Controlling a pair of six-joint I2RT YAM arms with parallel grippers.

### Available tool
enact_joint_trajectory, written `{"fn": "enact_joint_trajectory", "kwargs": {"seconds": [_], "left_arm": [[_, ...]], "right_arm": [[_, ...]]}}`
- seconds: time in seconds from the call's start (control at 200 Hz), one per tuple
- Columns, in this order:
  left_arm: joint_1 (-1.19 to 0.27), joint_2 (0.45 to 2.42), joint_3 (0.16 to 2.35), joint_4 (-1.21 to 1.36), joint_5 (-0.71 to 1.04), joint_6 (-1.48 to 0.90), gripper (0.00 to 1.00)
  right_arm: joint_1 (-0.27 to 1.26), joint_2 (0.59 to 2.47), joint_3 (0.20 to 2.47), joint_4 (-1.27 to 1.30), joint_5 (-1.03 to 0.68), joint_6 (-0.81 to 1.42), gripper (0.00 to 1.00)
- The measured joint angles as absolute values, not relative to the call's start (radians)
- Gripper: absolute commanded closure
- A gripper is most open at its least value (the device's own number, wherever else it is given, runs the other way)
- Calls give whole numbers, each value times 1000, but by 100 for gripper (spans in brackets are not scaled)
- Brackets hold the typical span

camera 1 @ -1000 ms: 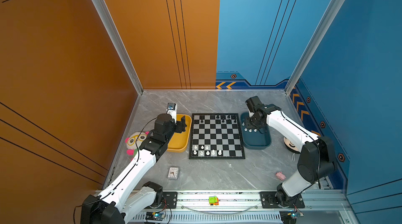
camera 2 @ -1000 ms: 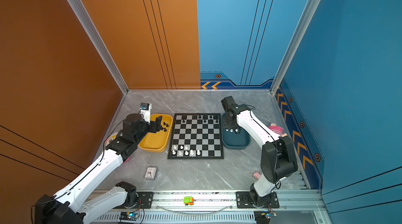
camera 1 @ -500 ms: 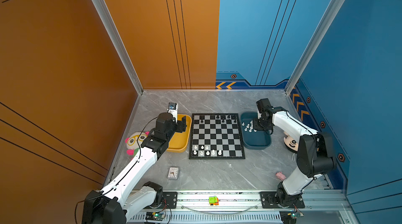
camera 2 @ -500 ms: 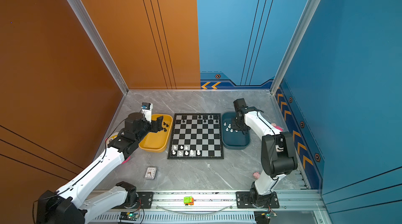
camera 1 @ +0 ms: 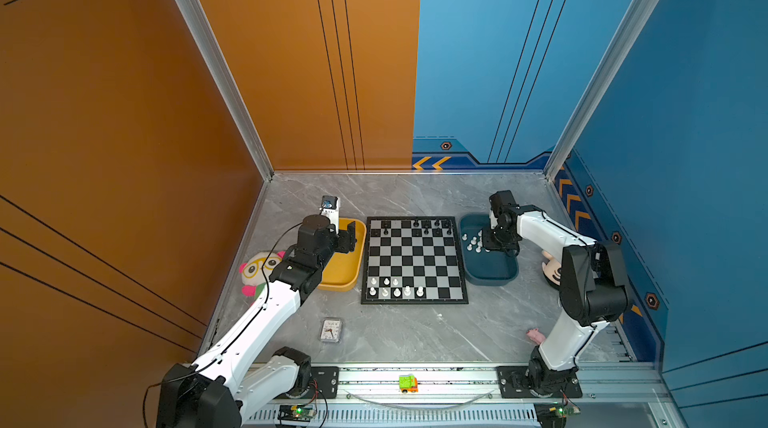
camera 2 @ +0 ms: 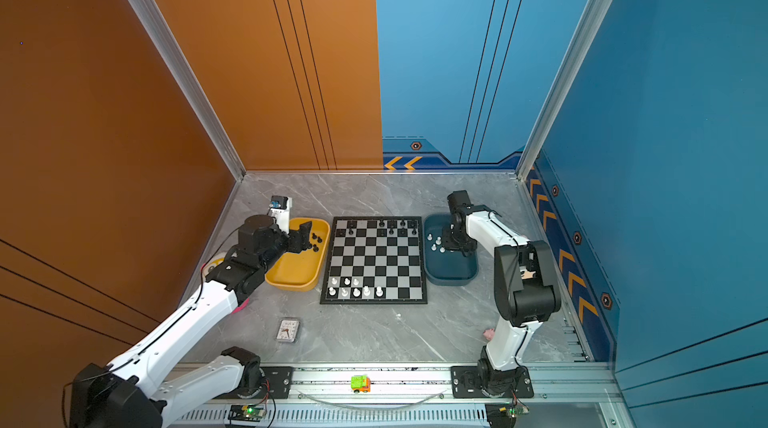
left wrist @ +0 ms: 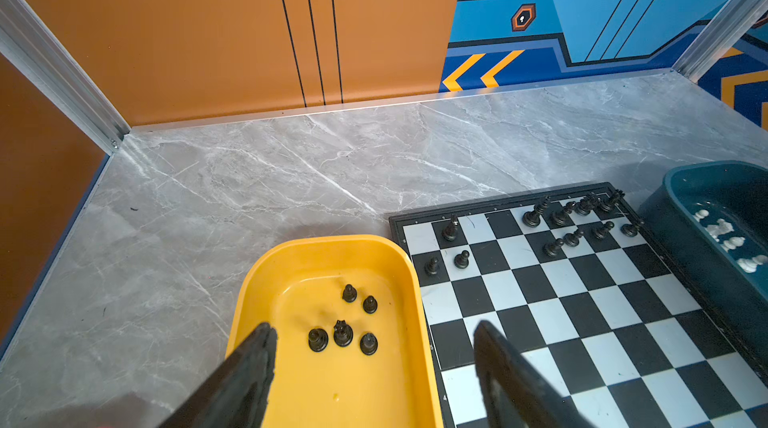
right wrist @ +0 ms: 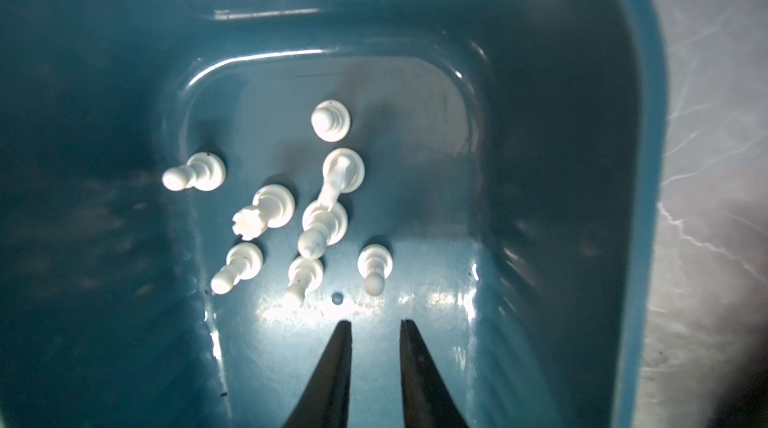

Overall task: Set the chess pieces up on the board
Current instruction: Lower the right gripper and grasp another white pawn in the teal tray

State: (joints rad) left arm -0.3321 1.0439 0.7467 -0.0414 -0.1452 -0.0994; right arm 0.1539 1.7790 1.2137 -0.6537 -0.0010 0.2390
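The board (camera 1: 414, 259) lies mid-table, with several black chess pieces (camera 1: 426, 224) on its far rows and several white ones (camera 1: 397, 286) on its near rows. More black pieces (left wrist: 343, 332) stand in the yellow tray (left wrist: 291, 264). My left gripper (left wrist: 374, 325) hangs over them, open wide and holding nothing. Several white pieces (right wrist: 320, 214) stand in the teal tray (right wrist: 540, 156). My right gripper (right wrist: 375, 323) is low inside this tray just short of them, its jaws a narrow gap apart with nothing between. In both top views the grippers (camera 1: 351, 239) (camera 2: 446, 243) are over their trays.
A plush toy (camera 1: 259, 270) lies left of the yellow tray under my left arm. Another toy (camera 1: 550, 268) is right of the teal tray. A small clock (camera 1: 331, 329) and a pink pig (camera 1: 536, 335) lie near the front. A white camera mount sits on my left arm's wrist.
My right arm's wrist has swung to the right over the teal tray and its elbow has drawn back. The left arm has barely moved.
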Motion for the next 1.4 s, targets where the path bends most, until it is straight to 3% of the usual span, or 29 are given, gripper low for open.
{"fn": "enact_joint_trajectory", "kwargs": {"seconds": [0.671,1.397], "left_arm": [[-332,1044,747,-41,-145,-99,24],[-321,1044,747,-41,-145,-103,24]], "right_arm": [[149,1835,1240,-640,-5,239,73],[149,1878,1256,-635,-8,236,80]]}}
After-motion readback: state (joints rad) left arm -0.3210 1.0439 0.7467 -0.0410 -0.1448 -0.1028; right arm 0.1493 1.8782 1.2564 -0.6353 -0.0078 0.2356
